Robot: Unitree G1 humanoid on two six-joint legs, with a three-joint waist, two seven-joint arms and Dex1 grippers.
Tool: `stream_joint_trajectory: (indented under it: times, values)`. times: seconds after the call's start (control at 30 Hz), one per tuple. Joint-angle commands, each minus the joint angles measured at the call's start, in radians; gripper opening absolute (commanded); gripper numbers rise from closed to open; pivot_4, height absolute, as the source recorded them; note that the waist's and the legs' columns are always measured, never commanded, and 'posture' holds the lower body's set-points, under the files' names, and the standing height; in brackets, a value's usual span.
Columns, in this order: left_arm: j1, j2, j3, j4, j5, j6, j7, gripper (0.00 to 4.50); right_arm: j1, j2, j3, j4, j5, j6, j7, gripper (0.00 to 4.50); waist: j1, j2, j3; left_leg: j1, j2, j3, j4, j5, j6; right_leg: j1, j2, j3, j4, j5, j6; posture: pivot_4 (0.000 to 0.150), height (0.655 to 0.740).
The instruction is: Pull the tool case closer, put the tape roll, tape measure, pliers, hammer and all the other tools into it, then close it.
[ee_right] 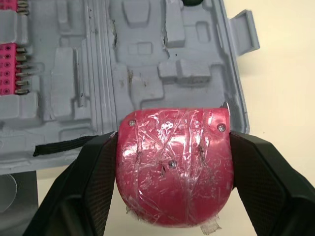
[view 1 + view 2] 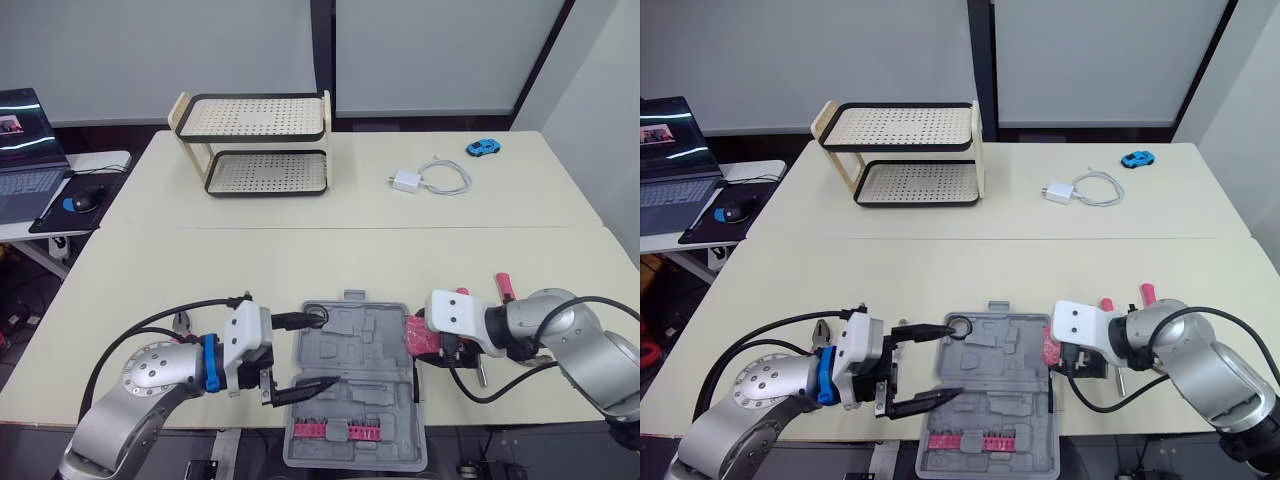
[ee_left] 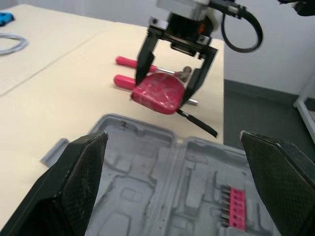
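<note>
Tool case (image 2: pixel 356 347): grey plastic, lying open flat at the near table edge, between the 2 arms. Moulded recesses mostly bare. A pink bit strip (image 2: pixel 349 431) sits in the half nearest the robot, and the latch tab points to the far side.

Right gripper (image 3: pixel 169 84) is clamped on the tape measure (image 1: pixel 173 164), 1 black finger on each narrow edge. The body is rounded and red-pink, wrapped in crinkled clear tape, with 3 screws showing. Its black strap (image 3: pixel 199 123) hangs loose over the case rim. It's held just beside the case's right edge; it's clear of the table.

Left gripper (image 2: pixel 955 360) has its fingers spread wide, hovering over the case's left part.

2 red-handled tools lie on the table just behind the right gripper.

Well apart on the far table: 2-tier rack (image 2: pixel 262 145), white charger (image 2: pixel 407 181), blue toy car (image 2: pixel 483 148).
</note>
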Motion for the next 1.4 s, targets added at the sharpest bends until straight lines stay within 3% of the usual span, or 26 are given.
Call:
stream_joint_trajectory:
  times: [0.03, 0.43, 1.4]
  values:
    - [0.029, -0.008, 0.014, -0.004, 0.014, -0.026, 0.016, 4.50, -0.069, 0.012, 0.052, -0.017, -0.013, 0.084, -0.018, 3.15, 0.000, 0.000, 0.000, -0.001, 0.000, 0.000, 0.000, 0.000, 0.000, -0.001, 0.000, 0.000, 0.000, 0.000, 0.000, 0.150, 0.7400]
    - [0.087, -0.028, 0.006, 0.001, 0.052, -0.088, 0.028, 4.50, -0.227, 0.100, 0.256, 0.066, -0.096, 0.131, -0.087, 3.15, 0.001, 0.000, 0.000, -0.004, 0.000, 0.001, 0.000, 0.000, 0.000, -0.007, 0.000, 0.001, 0.001, 0.001, -0.002, 0.150, 0.7400]
    - [0.050, -0.025, 0.004, -0.002, 0.064, -0.072, 0.048, 4.50, -0.315, 0.201, 0.370, 0.243, -0.215, 0.032, -0.104, 3.15, 0.003, 0.000, 0.000, -0.004, 0.000, 0.001, 0.000, 0.001, -0.001, -0.009, 0.000, 0.001, 0.002, 0.001, -0.002, 0.150, 0.7400]
